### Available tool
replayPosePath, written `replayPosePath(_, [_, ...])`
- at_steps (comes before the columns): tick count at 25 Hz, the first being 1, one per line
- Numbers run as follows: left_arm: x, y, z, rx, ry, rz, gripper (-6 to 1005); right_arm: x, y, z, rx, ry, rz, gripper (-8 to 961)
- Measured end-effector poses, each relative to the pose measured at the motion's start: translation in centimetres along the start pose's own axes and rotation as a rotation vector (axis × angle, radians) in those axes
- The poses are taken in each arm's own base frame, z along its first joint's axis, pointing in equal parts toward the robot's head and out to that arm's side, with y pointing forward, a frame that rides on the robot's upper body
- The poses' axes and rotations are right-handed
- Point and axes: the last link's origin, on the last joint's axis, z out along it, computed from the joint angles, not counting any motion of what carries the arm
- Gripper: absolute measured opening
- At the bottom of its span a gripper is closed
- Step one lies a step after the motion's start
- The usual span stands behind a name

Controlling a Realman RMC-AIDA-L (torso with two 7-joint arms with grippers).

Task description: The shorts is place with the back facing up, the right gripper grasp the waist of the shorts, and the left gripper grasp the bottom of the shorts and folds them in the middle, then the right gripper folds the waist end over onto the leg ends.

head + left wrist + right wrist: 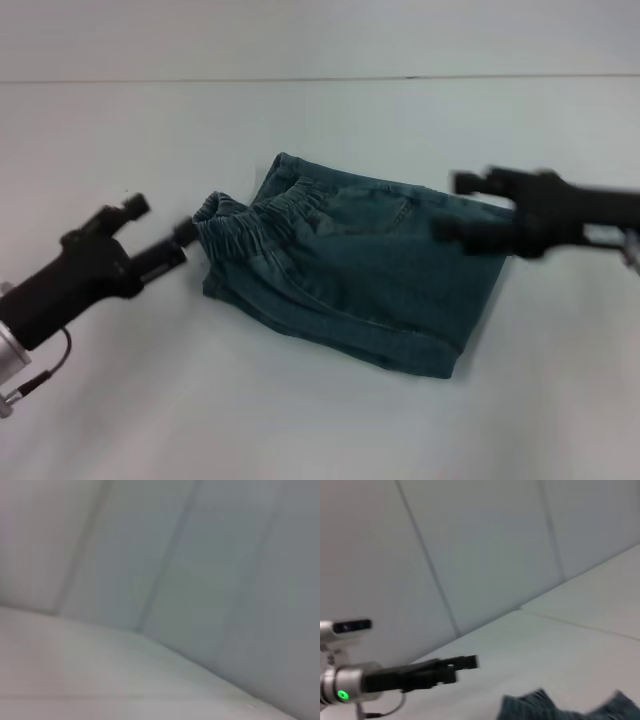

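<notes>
Right gripper (450, 208) was noted hovering over the 3 o'clock end of the shorts (350, 275), its two black fingers set apart with nothing between them; motion blur prevented a finer reading. Left gripper (185, 243) was recorded at the 9 o'clock end, tips just beside the ruffled waist of the shorts (245, 228); its fingers were parted; whether cloth was touched could not be told

The shorts were seen lying mid-table (320, 420), already doubled lengthwise, one back pocket (375, 210) uppermost. Their long axis was judged to run from about 10 o'clock to 4 o'clock, waist at the 10 o'clock end, leg ends (480, 315) at the 4 o'clock end

Key relation: the waist lay nearer the left gripper, while the right gripper, which the task assigns to the waist, was positioned over the hem side. A reach across the garment toward 9 o'clock was judged necessary for the right arm before the waist could be carried over onto the leg ends

Right wrist view: left gripper (467, 662) seen across the table, a denim edge (535, 707) below. Left wrist view: only wall and table recorded
</notes>
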Motion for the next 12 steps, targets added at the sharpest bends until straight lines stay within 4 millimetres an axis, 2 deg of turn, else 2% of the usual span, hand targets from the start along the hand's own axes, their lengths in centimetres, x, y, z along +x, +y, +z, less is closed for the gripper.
replayPosePath(4, [0.4, 0.2, 0.6, -0.102, -0.146, 0.018, 934, 4.4, 1.0, -2.8, 0.038, -0.073, 0.002, 929])
replayPosePath(7, [0.9, 0.2, 1.0, -0.134, -0.215, 0.020, 934, 7.1, 2.0, -3.5, 0.057, -0.086, -0.036, 929])
replayPosePath(12, [1.4, 0.1, 1.1, -0.158, -0.278, 0.027, 934, 8.7, 2.6, -3.9, 0.076, -0.085, -0.047, 930])
